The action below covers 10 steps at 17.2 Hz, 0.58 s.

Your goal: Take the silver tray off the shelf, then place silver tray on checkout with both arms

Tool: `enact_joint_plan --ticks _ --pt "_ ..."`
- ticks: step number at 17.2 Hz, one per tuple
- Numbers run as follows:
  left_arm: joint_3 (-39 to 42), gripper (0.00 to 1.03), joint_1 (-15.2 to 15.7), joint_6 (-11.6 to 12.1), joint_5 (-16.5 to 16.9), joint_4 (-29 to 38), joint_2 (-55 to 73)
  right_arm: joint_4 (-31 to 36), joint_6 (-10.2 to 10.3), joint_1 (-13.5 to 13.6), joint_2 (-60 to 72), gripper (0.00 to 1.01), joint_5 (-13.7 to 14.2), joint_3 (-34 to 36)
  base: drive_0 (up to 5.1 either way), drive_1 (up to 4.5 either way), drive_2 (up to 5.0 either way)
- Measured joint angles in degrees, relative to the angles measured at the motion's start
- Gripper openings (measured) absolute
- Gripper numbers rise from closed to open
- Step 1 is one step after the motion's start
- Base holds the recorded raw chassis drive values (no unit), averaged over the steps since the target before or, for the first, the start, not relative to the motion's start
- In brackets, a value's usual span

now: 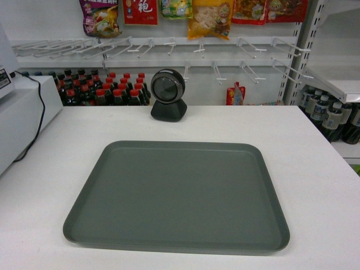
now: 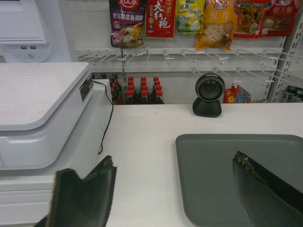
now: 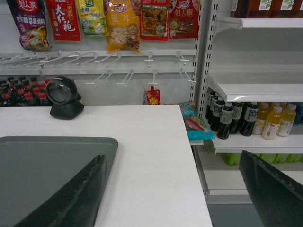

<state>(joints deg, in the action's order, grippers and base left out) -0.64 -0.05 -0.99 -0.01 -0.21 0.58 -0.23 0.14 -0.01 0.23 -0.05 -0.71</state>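
Note:
The silver tray (image 1: 180, 197) lies flat on the white checkout (image 1: 292, 135), in front of the round black scanner (image 1: 167, 95). Neither gripper shows in the head view. In the left wrist view my left gripper (image 2: 174, 158) is open; one finger hangs over the tray's (image 2: 227, 179) left part and the other over bare counter (image 2: 142, 142). In the right wrist view my right gripper (image 3: 173, 156) is open, with one finger over the tray's (image 3: 42, 170) right end and the other past the counter's right edge. Nothing is held. The shelf (image 3: 255, 87) stands to the right.
A white register unit (image 1: 22, 112) with a black cable (image 2: 108, 118) sits at the counter's left. Dark red-capped bottles (image 1: 107, 90) and hanging snack bags (image 1: 209, 17) are behind. Drink bottles (image 3: 246, 118) fill lower shelves beyond the counter's right edge (image 3: 196, 165).

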Motion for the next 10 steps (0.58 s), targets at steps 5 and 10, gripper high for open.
enact_joint_plan --ticks 5,10 --pt "0.0 0.98 0.0 0.02 0.0 0.0 0.0 0.0 0.0 0.0 0.0 0.98 0.0 0.0 0.0 0.0 0.0" --pt "0.0 0.98 0.0 0.02 0.0 0.0 0.0 0.0 0.0 0.0 0.0 0.98 0.0 0.0 0.0 0.0 0.0"
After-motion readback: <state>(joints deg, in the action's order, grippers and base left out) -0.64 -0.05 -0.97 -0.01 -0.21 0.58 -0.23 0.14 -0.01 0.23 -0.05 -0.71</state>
